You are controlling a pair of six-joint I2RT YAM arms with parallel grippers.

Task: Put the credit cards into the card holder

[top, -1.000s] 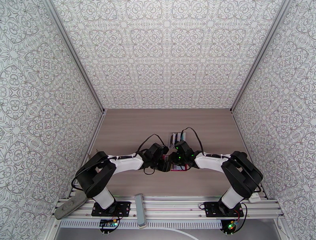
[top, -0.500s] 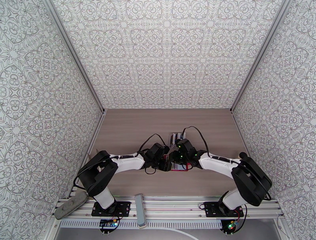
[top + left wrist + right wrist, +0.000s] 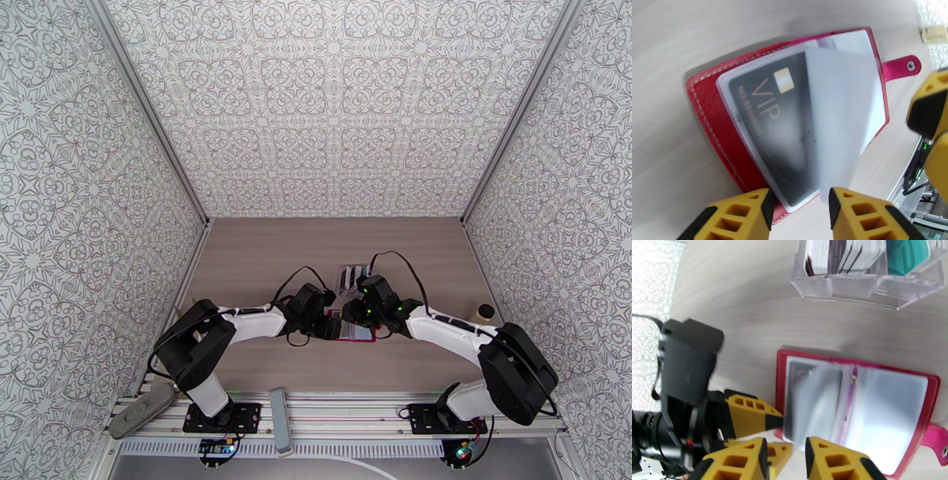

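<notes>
Between patterned walls (image 3: 332, 103), the card holder (image 3: 707, 110) lies open on the table (image 3: 253, 253).

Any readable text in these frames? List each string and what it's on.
"VIP": gold, on the black card in a clear pocket of the red card holder.
"NO" plus a row of digits: smaller line on the same card, digits too blurred to read.
Cards in the clear stand: print too blurred to read.
</notes>
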